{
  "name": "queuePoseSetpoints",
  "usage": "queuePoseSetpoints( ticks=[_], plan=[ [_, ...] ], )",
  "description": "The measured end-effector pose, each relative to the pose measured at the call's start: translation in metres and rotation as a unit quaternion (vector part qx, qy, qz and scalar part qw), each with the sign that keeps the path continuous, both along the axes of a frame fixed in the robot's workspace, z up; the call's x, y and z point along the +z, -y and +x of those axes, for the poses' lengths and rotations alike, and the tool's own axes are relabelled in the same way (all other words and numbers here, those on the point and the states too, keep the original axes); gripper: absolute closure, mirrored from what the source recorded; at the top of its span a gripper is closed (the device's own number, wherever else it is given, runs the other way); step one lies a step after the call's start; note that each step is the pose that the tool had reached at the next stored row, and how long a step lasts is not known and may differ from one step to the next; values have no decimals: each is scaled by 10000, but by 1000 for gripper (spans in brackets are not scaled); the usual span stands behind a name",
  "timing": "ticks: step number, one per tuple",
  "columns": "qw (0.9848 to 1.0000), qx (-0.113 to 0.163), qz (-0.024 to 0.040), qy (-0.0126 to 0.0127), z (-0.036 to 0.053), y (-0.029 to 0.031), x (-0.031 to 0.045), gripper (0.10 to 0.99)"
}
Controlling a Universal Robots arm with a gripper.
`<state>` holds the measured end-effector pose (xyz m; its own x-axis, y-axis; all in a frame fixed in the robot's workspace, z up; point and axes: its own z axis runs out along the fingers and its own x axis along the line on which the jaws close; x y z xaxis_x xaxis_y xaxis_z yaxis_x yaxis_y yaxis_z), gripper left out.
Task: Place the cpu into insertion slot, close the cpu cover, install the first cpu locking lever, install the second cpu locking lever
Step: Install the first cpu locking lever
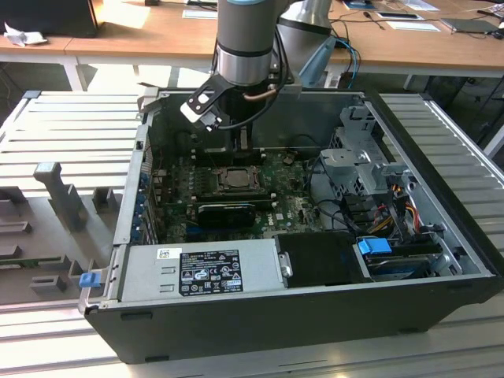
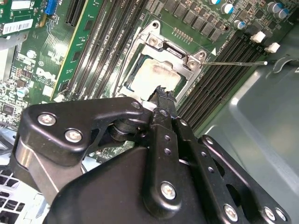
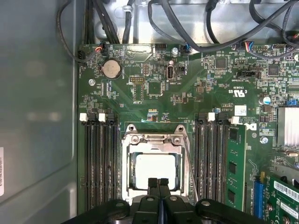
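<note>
The cpu [image 3: 155,170] [image 2: 148,77], pale silver-grey, lies in the insertion slot [image 1: 235,178] on the green motherboard [image 3: 149,93]. The cpu cover [image 3: 154,138] [image 2: 174,48], a metal frame, lies flat over it with the chip showing through its window. One thin wire locking lever [image 2: 236,63] [image 3: 190,161] stands off beside the socket. My gripper [image 3: 159,183] [image 2: 162,92] hovers just above the socket's edge. It is shut, the two black fingers pressed together with nothing between them. In the exterior view the arm [image 1: 244,47] reaches down into the open computer case.
Rows of memory slots [image 3: 100,158] flank the socket, with a green module [image 3: 233,163] in one. A long black card [image 1: 227,211] lies just in front of the socket, then the power supply [image 1: 201,272]. A drive cage [image 1: 358,161] and cables [image 1: 394,205] fill the exterior view's right.
</note>
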<state>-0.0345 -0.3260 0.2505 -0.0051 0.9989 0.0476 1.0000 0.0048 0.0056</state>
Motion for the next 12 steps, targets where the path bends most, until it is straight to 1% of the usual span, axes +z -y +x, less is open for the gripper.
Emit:
queuePoseSetpoints(
  ticks=[3,6,8,10,12],
  plan=[
    [10000,0,0,0,0,0,39,980],
    [9996,281,0,0,0,0,51,980],
    [9974,717,0,0,0,0,50,980],
    [9952,981,0,0,0,0,50,980],
    [9949,1004,0,0,0,0,89,980]
  ],
)
